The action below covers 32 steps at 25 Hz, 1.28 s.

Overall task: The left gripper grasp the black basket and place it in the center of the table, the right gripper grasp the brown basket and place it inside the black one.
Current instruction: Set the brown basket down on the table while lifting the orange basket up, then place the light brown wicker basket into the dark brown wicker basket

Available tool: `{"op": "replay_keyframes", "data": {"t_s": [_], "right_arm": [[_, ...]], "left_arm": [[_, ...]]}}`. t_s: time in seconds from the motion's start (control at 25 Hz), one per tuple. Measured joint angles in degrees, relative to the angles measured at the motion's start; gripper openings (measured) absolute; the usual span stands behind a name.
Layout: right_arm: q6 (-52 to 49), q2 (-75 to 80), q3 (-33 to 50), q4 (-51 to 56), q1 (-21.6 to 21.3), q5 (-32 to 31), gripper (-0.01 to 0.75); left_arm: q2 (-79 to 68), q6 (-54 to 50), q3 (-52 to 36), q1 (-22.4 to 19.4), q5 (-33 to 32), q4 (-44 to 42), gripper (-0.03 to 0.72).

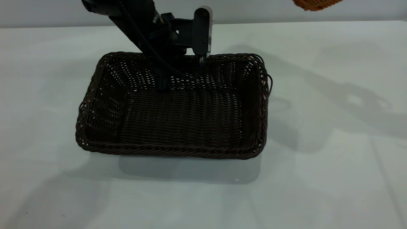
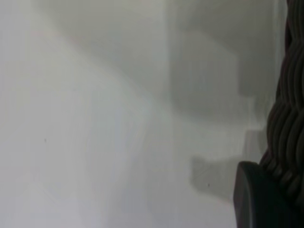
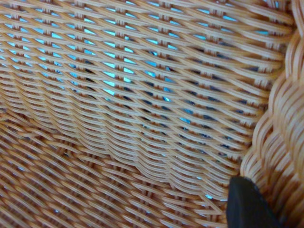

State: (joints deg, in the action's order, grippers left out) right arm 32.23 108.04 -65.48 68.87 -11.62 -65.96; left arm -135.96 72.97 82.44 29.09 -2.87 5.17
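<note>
The black basket (image 1: 178, 108) sits tilted on the white bench (image 1: 334, 178), roughly at the middle of the visible surface, its open side up and nothing in it. That placement suits the task: it is where a second basket can be lowered straight in from above.

The left gripper (image 1: 165, 84) reaches down from the far left and straddles the basket's far wall near its middle, one slim finger hanging inside against the weave. In the left wrist view a dark fingertip (image 2: 254, 199) lies against the braided rim (image 2: 287, 123), with bare bench beyond it. The grip looks closed on that wall, pinching it from both sides, which would be a sensible hold for dragging or steadying a light wicker basket. Whether it is about to let go cannot be judged here.

The brown basket (image 1: 314, 3) shows only as an orange-tan edge at the far right top of the exterior view, held well above the bench. The right wrist view is filled by its woven wall (image 3: 133, 104), with one dark fingertip (image 3: 247, 204) pressed beside its braided rim (image 3: 280, 128); the right gripper appears clamped on that rim, carrying the basket aloft so it can clear the black basket's walls before descending.
</note>
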Motion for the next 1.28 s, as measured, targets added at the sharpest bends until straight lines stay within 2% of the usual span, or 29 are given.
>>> {"op": "replay_keyframes", "data": {"t_s": [0.16, 0.44, 0.56, 0.76, 0.92, 1.04, 1.2, 1.28], "right_arm": [[0.0, 0.0, -1.9, 0.1, 0.0, -0.1, 0.121], [-0.3, 0.0, -5.5, 0.0, -0.1, -0.4, 0.121], [-0.6, 0.0, -7.6, -0.1, -0.1, -0.6, 0.121], [-1.1, 0.1, -12.9, -0.2, -0.7, -1.3, 0.121], [-3.4, 0.1, -15.4, -1.7, -2.1, -1.4, 0.121], [-5.5, 0.1, -15.4, -6.3, -1.8, -1.4, 0.121], [-8.8, 0.1, -15.4, -14.3, 3.5, -1.4, 0.121], [-10.7, 0.2, -15.4, -17.1, 8.7, -1.4, 0.121]], "left_arm": [[-0.1, -0.5, 0.0, 0.4, 0.7, 0.2, 0.146], [0.3, -4.4, 0.0, 0.6, 1.6, 0.1, 0.372], [2.6, -4.6, -0.1, 0.8, 1.4, 0.1, 0.421], [10.7, -4.9, -0.1, 0.8, -4.3, 0.1, 0.436], [22.2, -5.6, -0.1, -0.3, -13.5, 0.1, 0.437], [32.7, -7.7, -0.1, -2.7, -19.4, 0.1, 0.437], [47.0, -10.2, -0.1, -5.6, -22.3, 0.0, 0.437], [53.4, -10.8, -0.1, -6.2, -22.3, 0.0, 0.437]]}}
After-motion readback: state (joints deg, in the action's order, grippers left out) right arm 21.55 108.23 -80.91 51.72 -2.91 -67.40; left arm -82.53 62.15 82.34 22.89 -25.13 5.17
